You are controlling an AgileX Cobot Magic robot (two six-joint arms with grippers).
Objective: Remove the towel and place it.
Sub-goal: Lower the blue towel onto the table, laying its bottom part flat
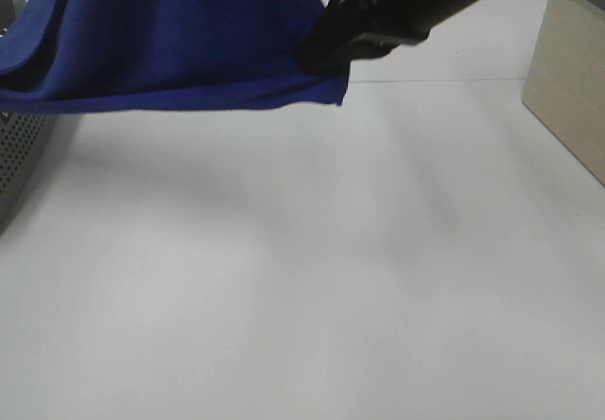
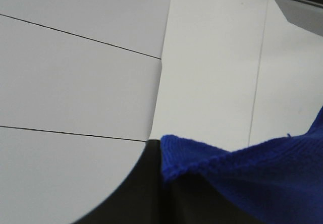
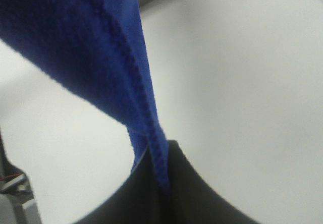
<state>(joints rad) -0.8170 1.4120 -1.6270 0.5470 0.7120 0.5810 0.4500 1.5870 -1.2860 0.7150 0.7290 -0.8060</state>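
Pinching the towel [image 1: 161, 42] tight in my left claw [image 2: 160, 151] and right claw [image 1: 321, 56], lifted above the worktop's [image 1: 302, 278] far edge.

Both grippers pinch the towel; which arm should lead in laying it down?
Probably right: the right gripper holds a towel corner over bare table; the left end hangs by a perforated grey bin.
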